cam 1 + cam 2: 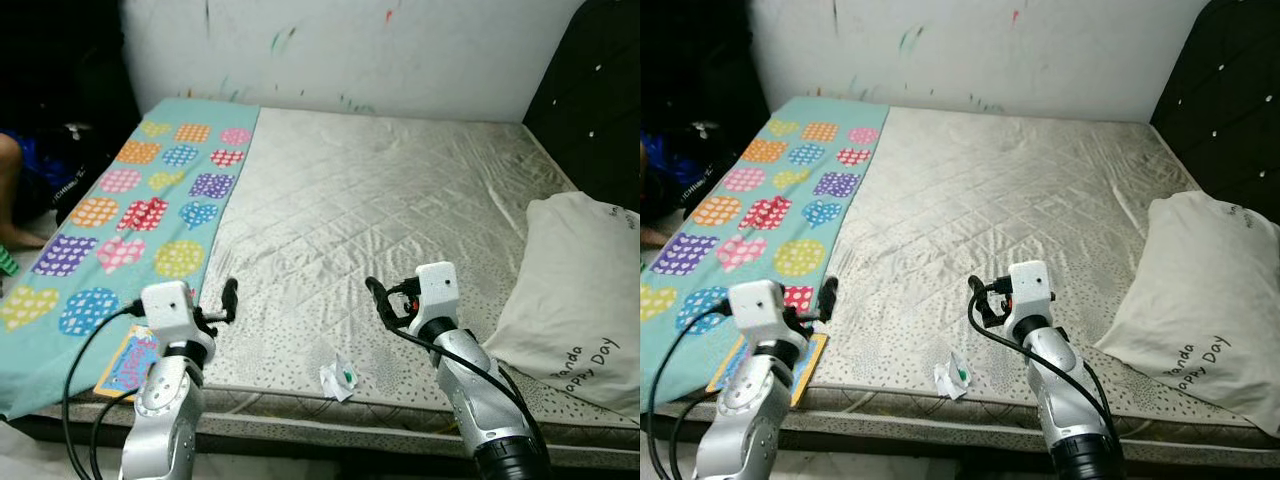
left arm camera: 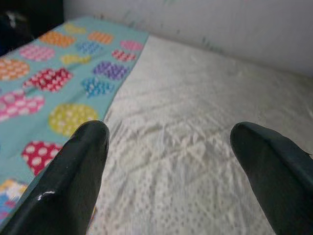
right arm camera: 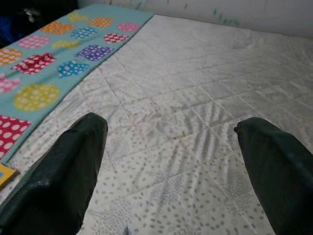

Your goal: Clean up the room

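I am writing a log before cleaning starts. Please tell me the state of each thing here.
Left gripper: open, empty, over the mattress edge.
Right gripper: open, empty, over the mattress.
Wrapper: crumpled, near the front edge.
Blanket: spread flat on the left side.
Pillow: lying at the right side.
Mattress: bare, wrinkled.

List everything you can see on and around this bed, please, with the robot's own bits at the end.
mattress: one, silvery-grey quilted, bare, in front of the robot
blanket: one, teal with coloured spotted hearts, along the mattress's left side
pillow: one, off-white with printed words, at the right edge
wrapper: one, white crumpled scrap, near the front edge between the arms
booklet: one, colourful with an orange border, front left corner
wall: white with paint marks, behind the bed
person's leg: one, far left
left gripper: black fingers, open, above the blanket's edge
right gripper: black fingers, open, above the mattress
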`<state>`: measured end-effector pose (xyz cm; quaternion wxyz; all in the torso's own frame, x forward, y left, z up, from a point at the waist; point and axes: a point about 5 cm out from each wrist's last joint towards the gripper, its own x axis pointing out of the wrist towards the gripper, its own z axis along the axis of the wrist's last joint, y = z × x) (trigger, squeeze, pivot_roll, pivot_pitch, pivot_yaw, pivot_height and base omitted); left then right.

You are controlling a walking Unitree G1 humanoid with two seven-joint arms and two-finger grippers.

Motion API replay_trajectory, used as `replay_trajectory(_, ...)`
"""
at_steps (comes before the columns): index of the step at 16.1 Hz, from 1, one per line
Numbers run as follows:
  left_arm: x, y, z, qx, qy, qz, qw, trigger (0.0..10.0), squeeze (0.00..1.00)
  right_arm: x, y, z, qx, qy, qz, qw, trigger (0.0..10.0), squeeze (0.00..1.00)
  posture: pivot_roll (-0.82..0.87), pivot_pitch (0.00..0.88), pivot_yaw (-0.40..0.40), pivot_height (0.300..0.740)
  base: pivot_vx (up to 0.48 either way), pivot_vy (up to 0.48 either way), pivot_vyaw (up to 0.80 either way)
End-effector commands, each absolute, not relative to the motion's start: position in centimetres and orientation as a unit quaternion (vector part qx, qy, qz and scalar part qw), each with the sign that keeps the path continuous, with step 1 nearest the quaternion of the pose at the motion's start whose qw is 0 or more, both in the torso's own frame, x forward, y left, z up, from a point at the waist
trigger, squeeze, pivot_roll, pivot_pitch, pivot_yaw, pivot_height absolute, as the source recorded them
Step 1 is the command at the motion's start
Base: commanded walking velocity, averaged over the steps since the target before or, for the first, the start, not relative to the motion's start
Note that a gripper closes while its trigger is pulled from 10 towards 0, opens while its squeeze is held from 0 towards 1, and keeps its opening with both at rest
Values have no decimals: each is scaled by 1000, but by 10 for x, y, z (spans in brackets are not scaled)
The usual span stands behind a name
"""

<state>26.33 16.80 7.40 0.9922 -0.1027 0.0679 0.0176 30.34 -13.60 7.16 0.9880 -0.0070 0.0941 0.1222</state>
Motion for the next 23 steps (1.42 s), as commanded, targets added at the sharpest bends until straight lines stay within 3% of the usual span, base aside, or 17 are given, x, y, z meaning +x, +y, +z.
replay_trajectory(1,261,165,71,-98,78,17,992,10000,0,303,-143,68,-10,105,106,989,10000,0,-63,0,-33,740,0,0,0)
replay_trajectory(3,252,164,61,-71,92,5,993,10000,0,297,-155,60,-21,131,73,988,10000,0,-72,0,-26,740,0,0,0)
replay_trajectory(6,243,168,47,-13,108,-13,994,10000,0,276,-157,31,-15,207,97,973,10000,0,-56,0,-23,740,0,0,0)
replay_trajectory(9,231,191,48,6,122,1,992,10000,0,282,-149,44,-92,178,147,969,10000,0,-37,0,-35,740,0,0,0)
replay_trajectory(12,247,198,48,14,117,15,993,10000,0,298,-149,42,-95,186,152,966,10000,0,-50,0,-36,740,0,0,0)
replay_trajectory(14,249,196,64,-7,97,19,995,10000,0,300,-150,68,-79,142,149,975,10000,0,-66,0,-44,740,0,0,0)
replay_trajectory(18,252,199,57,2,100,32,994,10000,0,291,-168,50,-78,194,98,973,10000,0,-71,0,-31,740,0,0,0)
replay_trajectory(23,260,198,51,4,112,42,993,10000,0,286,-172,42,-103,238,137,956,10000,0,-81,0,-68,740,0,0,0)
